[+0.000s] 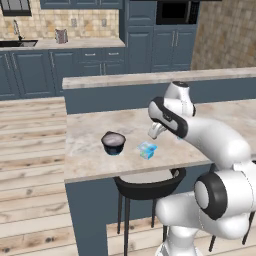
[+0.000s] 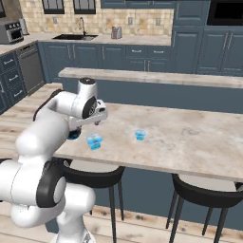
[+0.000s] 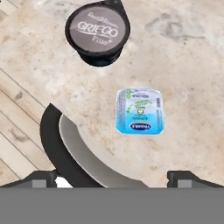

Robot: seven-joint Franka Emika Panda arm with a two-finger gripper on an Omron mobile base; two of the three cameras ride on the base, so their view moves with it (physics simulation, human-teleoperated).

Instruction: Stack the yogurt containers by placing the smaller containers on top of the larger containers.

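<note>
Marble-patterned island counter [image 1: 95, 150] is carrying all three yogurt containers, with a raised ledge behind it and dark blue cabinets [image 1: 150, 45] along the far wall.

Nearest the base, black bar stools [image 1: 150, 186] are tucked under the counter's front edge; the hand view is catching one stool's curved dark rim and grey seat at the lower left.

Gripper [image 3: 113, 177] is hanging above the counter with its jaws spread wide — the two dark fingertips [image 3: 43, 178] are sitting far apart at the bottom corners of the hand view, gripping nothing and touching nothing.

Directly under the hand, the larger light-blue cup [image 3: 140, 111] is sitting upright near the counter's front edge, its printed foil lid facing the camera. Just beyond it in the hand view, the dark round tub [image 3: 98, 31] is standing apart from the cup, lid lettering legible as "GRIEGO".

Left base view is showing the tub [image 1: 114, 142] and this cup [image 1: 147, 149] side by side, not touching. Right base view is adding the smaller light-blue cup [image 2: 140, 135] — well apart from the larger one [image 2: 94, 141], farther along the counter — while the arm is hiding nearly all of the tub there.
</note>
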